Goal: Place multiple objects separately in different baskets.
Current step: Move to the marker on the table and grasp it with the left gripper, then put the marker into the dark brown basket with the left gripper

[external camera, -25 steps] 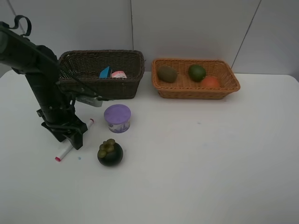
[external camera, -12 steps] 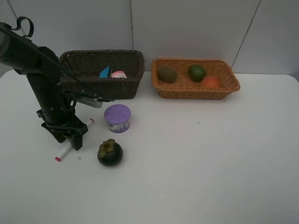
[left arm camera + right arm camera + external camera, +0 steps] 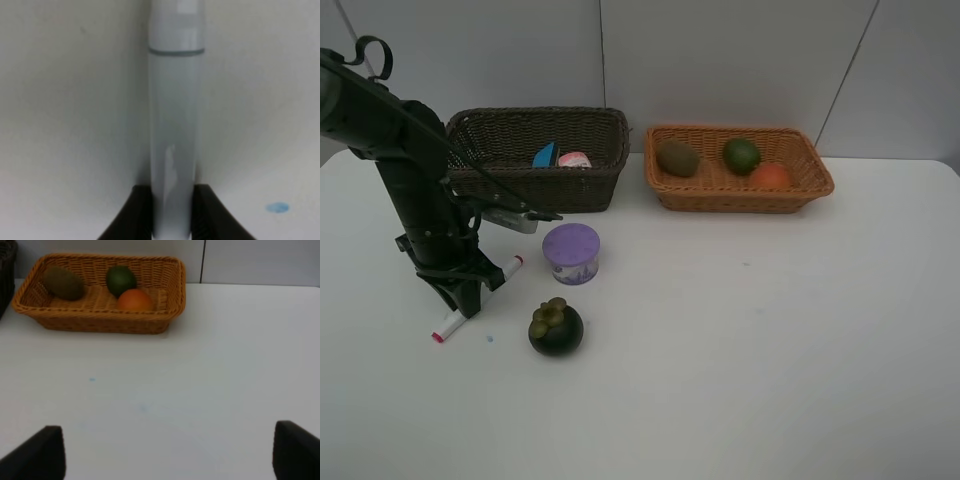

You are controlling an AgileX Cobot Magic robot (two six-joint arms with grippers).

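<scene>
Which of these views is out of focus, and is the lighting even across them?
Left wrist: the white marker fills the frame, soft and close-up blurred. Right wrist: orange-tan basket fairly clear, the right tool only dark blurry corners. Exterior high: sharp, evenly lit, faint soft shadow under the mangosteen.

Smooth, faintly glossy white plastic on the marker (image 3: pixel 172 125); matt black finish on the left end effector (image 3: pixel 462 300). Rough woven wicker in the dark brown basket (image 3: pixel 535 190) and the orange-tan basket (image 3: pixel 738 198). Glossy dark rind on the mangosteen (image 3: pixel 558 332); dull, fuzzy skin on the kiwi (image 3: pixel 677 158). Smooth, matt white surface (image 3: pixel 750 340).
</scene>
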